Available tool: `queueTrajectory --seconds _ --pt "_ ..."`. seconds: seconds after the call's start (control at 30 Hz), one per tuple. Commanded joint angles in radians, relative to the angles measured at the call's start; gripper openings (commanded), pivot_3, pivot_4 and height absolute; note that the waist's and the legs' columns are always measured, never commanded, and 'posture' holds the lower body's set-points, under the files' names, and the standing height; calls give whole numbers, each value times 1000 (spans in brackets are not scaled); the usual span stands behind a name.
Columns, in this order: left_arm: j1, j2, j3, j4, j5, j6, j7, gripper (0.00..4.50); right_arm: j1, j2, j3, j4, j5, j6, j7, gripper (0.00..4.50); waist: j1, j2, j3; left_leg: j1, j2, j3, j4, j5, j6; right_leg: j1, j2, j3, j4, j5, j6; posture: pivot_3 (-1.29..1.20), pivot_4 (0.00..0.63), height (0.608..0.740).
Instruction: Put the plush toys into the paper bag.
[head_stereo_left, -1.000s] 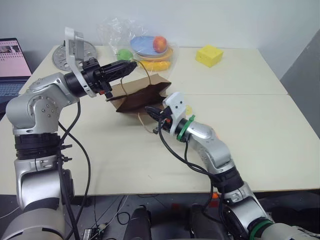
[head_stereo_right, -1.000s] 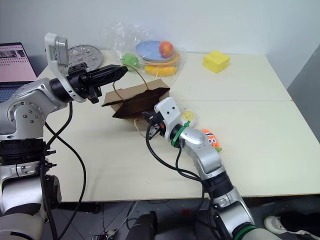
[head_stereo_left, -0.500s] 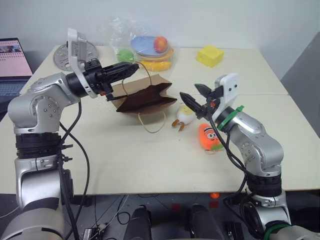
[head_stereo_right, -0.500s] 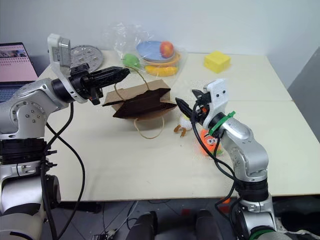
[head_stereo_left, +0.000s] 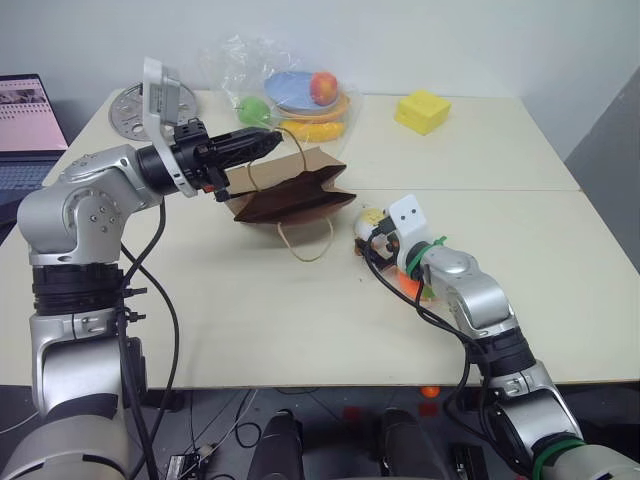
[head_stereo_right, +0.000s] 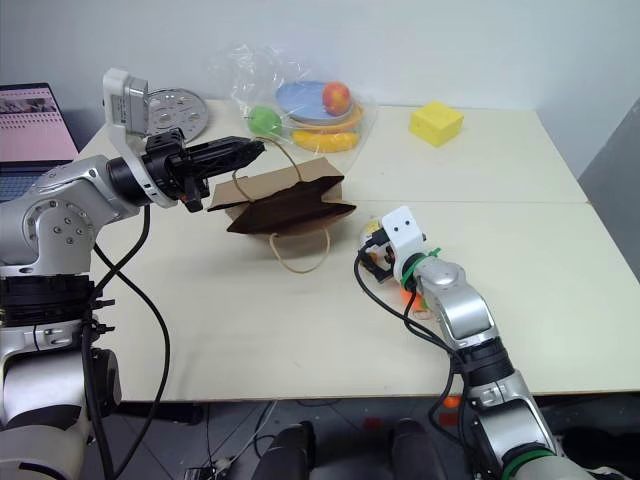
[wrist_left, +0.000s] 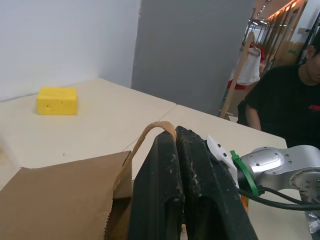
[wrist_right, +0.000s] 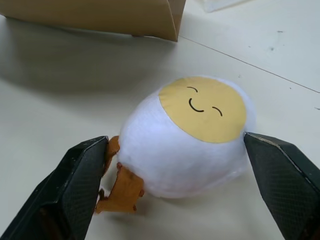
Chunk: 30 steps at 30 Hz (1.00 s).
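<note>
- The left claw (head_stereo_right: 240, 152) is closed on one twisted handle (wrist_left: 150, 131) of the paper bag (head_stereo_right: 285, 203), holding that handle up above the bag's mouth, over the middle of the bench's (head_stereo_right: 250, 310) far half.
- The paper bag sits on the bench with its dark open mouth facing the near edge; its second loop handle (head_stereo_right: 300, 255) lies flat on the bench in front of it.
- The right claw (wrist_right: 185, 192) is spread wide, one black finger (wrist_right: 75, 185) on each side of the egg-like chick (wrist_right: 187, 140); in the right wrist view the fingers flank the toy closely, the one at the orange feet (wrist_right: 122, 182) looking just about in contact, with no squeeze evident on the plush.
- The chick lies on its side on the bench just off the bag's right corner, its yellow smiling face turned upward and its feet pointing toward the near edge.
- The orange carrot-like toy (head_stereo_right: 409, 296) lies on the bench under the right forearm, mostly hidden, near the chick and toward the near edge.
- At the far edge sit a clear plastic bag of fruit on plates (head_stereo_right: 305, 105) and a yellow wedge-like block (head_stereo_right: 436, 123), well apart from the toys.
- A laptop (head_stereo_right: 30, 130) stands beyond the left edge.
- A person in a black shirt (wrist_left: 287, 107) shows in the left wrist view.
</note>
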<state>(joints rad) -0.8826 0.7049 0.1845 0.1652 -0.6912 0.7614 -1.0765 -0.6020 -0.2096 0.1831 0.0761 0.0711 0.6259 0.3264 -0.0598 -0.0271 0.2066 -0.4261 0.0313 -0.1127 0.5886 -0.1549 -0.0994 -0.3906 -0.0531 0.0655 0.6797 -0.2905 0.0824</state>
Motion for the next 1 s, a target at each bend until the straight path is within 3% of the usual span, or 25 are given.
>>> queueTrajectory --seconds 0.03,0.27,0.43,0.57,0.73,0.83,1.0 --pt "-21 15 20 -43 -16 7 8 0 -10 4 -14 -8 -9 -37 -2 3958 0 0 0 0 0 0 0 0 0 0 0 0 0 0 0 0 150 740" --pt "-16 6 17 -51 -16 10 18 0 -5 -26 -58 -23 -5 -90 8 1627 0 0 0 0 0 0 0 0 0 0 0 0 0 0 0 0 150 740" --pt "-17 -6 16 -44 -17 11 27 0 14 -84 -171 -195 113 18 76 118 3 0 0 0 0 0 0 0 0 0 0 0 0 0 0 0 150 740" --pt "-20 -7 11 -32 -6 3 30 0 62 -202 -246 -451 307 208 220 118 3 0 0 -1 0 -1 0 0 0 0 0 0 0 0 0 0 150 740" --pt "-30 -17 18 -20 -13 6 33 0 61 -245 -302 -576 452 363 228 118 -3 0 0 0 0 0 0 0 0 0 0 0 0 0 0 0 150 740" --pt "-47 -24 6 -16 -20 18 16 0 -6 -164 -269 -641 570 475 188 118 -6 0 0 0 0 0 0 0 0 0 0 0 0 0 0 0 150 740" --pt "-65 -34 -1 -12 -27 31 2 0 -96 -13 -120 -510 467 425 63 118 -11 0 0 0 0 0 0 0 0 0 0 0 0 0 0 0 150 740"
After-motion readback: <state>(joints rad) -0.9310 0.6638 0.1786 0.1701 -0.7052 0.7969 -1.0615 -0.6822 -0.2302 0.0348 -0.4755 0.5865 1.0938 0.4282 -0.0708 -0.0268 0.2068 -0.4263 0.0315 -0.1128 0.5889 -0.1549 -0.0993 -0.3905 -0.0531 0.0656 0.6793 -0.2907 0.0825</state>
